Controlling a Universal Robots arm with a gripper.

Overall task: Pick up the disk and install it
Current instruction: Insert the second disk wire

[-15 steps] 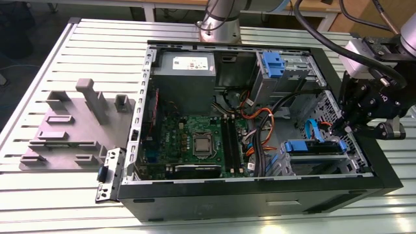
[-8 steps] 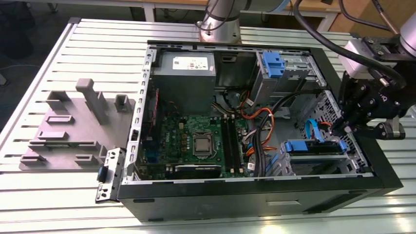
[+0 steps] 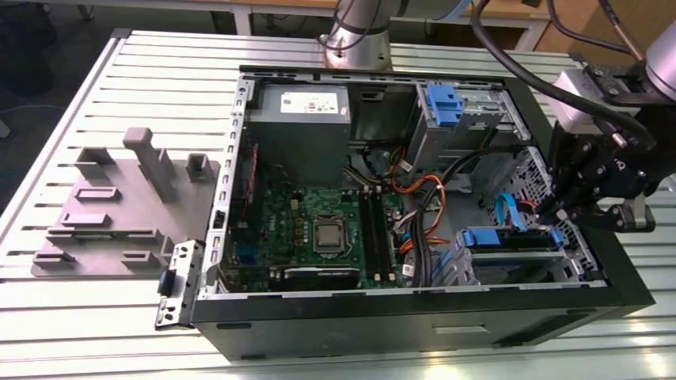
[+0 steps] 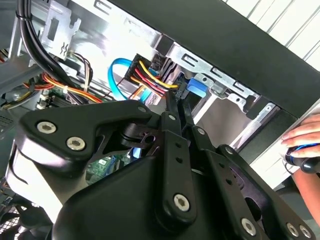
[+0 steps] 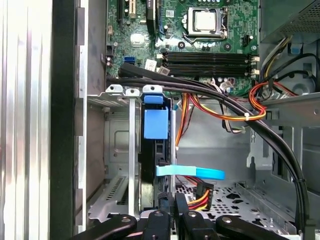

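Black casing of the computer case (image 3: 423, 321) fronts the exterior view; at four o'clock inside it the disk (image 3: 510, 241) sits in the lower drive cage, blue carrier uppermost. At three o'clock the gripper (image 3: 556, 212) hangs at the cage's edge, just beside the disk. The motherboard (image 3: 322, 229) lies at centre, and a grey fixture block (image 3: 111, 210) rests on the slatted table (image 3: 63, 317) at nine o'clock.

Closest in the second wrist view are the black gripper linkages; the fingers (image 4: 176, 97) stand pressed together near the disk's blue tab (image 4: 196, 86) at one o'clock. A person's hand (image 4: 302, 137) rests at three o'clock.

First wrist view: the fingers (image 5: 172, 200), closed together, meet the disk (image 5: 155, 122), upright in its slot at centre. A light blue cable (image 5: 192, 172) crosses just beside it.
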